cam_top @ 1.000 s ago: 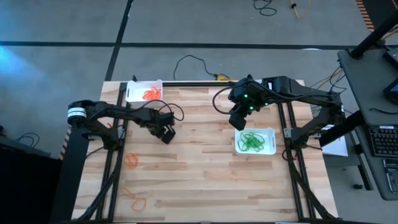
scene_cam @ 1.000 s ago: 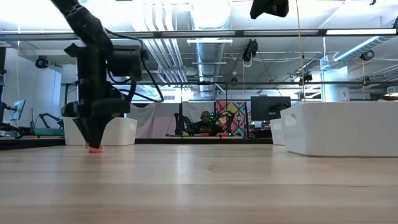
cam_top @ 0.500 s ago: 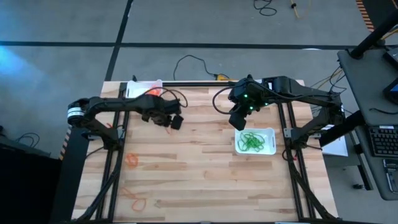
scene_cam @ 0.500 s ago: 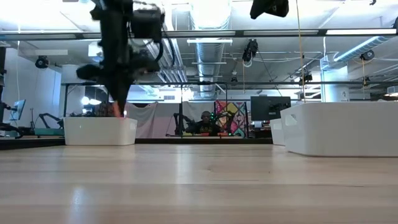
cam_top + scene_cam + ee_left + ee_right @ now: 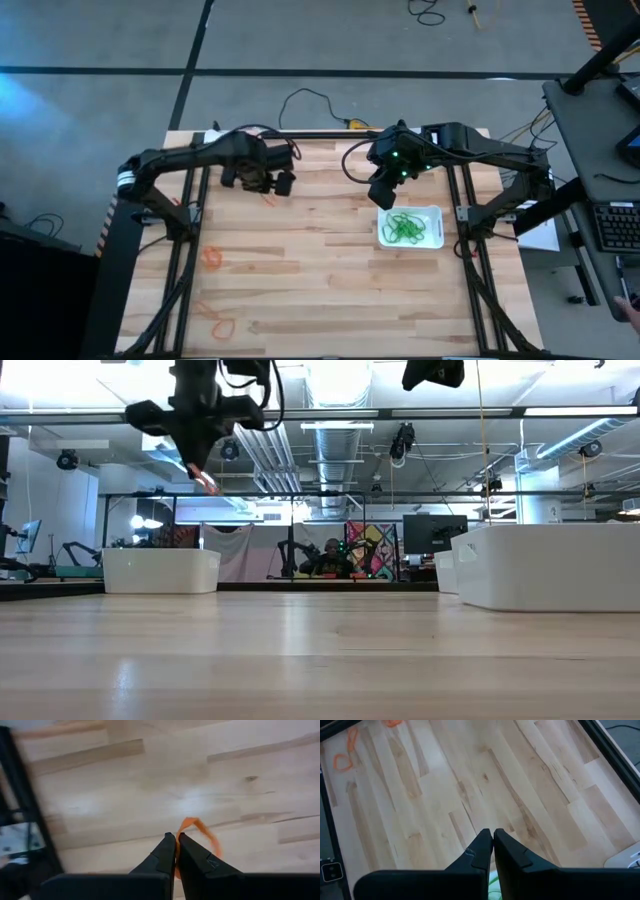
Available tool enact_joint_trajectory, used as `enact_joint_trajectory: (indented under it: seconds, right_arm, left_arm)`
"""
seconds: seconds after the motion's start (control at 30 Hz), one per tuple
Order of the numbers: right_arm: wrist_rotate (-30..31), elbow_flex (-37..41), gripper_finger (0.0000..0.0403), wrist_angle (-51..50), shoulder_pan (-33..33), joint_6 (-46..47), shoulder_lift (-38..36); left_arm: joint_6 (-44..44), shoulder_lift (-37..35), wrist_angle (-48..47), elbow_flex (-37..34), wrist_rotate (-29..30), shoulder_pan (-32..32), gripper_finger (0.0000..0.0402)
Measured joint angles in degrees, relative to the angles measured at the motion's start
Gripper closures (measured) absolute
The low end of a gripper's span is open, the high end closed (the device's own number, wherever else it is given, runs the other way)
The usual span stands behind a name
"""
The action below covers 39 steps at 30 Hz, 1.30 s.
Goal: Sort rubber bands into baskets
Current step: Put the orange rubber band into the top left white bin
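Left wrist view: left tool [image 5: 176,838] half-hides orange band [image 5: 204,831].

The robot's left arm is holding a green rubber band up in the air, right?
Not quite. The rubber band pinched in the left gripper is orange, not green, as the left wrist view shows. It is indeed held up above the table.
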<state>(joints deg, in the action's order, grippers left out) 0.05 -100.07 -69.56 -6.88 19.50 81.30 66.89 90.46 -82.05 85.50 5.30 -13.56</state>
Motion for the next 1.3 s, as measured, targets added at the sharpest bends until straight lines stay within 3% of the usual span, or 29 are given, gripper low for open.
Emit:
enact_joint_trajectory:
  seconds: [0.2, 0.37, 0.57, 0.77, 1.03, 1.2, 1.3]
  right_arm:
    - [0.00, 0.00, 0.0390, -0.02, 0.01, 0.01, 0.00]
    - [0.00, 0.00, 0.0390, 0.00, -0.01, -0.01, 0.00]
    - [0.00, 0.00, 0.0390, -0.02, -0.01, -0.01, 0.00]
    - [0.00, 0.00, 0.0390, -0.02, 0.00, 0.00, 0.00]
    - [0.00, 0.00, 0.0390, 0.00, -0.01, 0.01, 0.00]
    - [0.00, 0.00, 0.0390, -0.01, 0.01, 0.00, 0.00]
    - [0.00, 0.00, 0.0390, -0.02, -0.01, -0.01, 0.00]
  left_arm:
    - [-7.78, 0.55, -3.79, -0.97, 2.37, -3.33, 0.0402]
    - [-17.98, -0.37, -1.60, -5.03, 5.61, -10.70, 0.0402]
    - [-34.78, -1.61, 8.40, -8.91, 14.66, -22.30, 0.0401]
    - [-51.84, -1.69, 22.05, -12.71, 14.89, -35.06, 0.0401]
    - [-60.93, -1.34, 32.30, -21.33, 14.46, -41.63, 0.0401]
    - [-59.96, -1.30, 37.02, -25.85, 13.16, -42.66, 0.0399]
    - [-59.79, -1.35, 35.89, -26.84, 12.57, -42.73, 0.0377]
